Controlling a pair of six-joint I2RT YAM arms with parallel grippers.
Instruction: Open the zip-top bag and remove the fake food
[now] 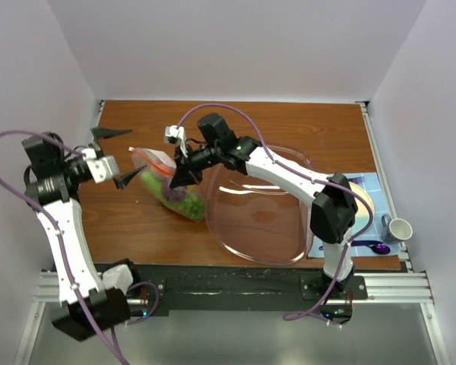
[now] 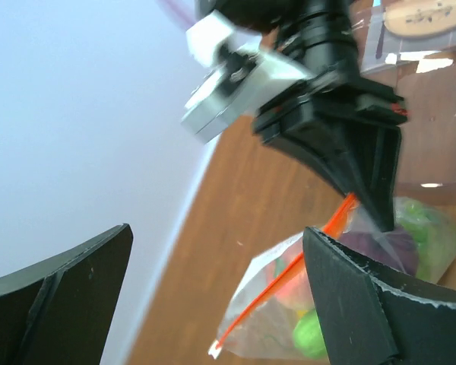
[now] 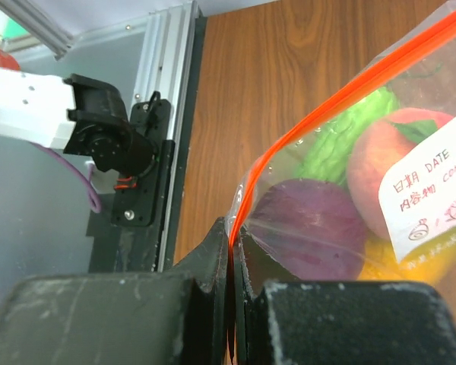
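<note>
Both fingers (image 3: 205, 266) of the right gripper (image 3: 232, 245) are pressed together, and between them they pinch the red-orange zip strip (image 3: 327, 114) of the zip-top bag (image 3: 342, 190) at one end of its mouth. From this grip the strip runs up and away as one thin line, so the mouth looks closed along the part that we can see. Through the clear plastic we see the fake food (image 3: 308, 228) inside: a purple piece nearest to the fingers, a pink-red piece with a green leaf, a green piece behind them and something yellow below. On the side of the bag there is a white label (image 3: 433, 198) with handwriting.

In the top view the bag is on the wooden table (image 1: 304, 129), just beside the left rim of the large pinkish bowl (image 1: 262, 228). We cannot tell if it touches the rim. The right arm passes above the far left part of the bowl to reach it.

For the left gripper (image 1: 119, 156) we see its fingers (image 2: 68, 296) spread wide, and they hold nothing. The free corner of the bag's mouth points toward the gap between them. In the left wrist view one finger stands in front of the bag, and we cannot tell if it touches the plastic.

At the right edge of the table a small white cup (image 1: 399, 228) and a purple spoon (image 1: 376, 247) are near a blue mat (image 1: 365, 190), well apart from the bag.
</note>
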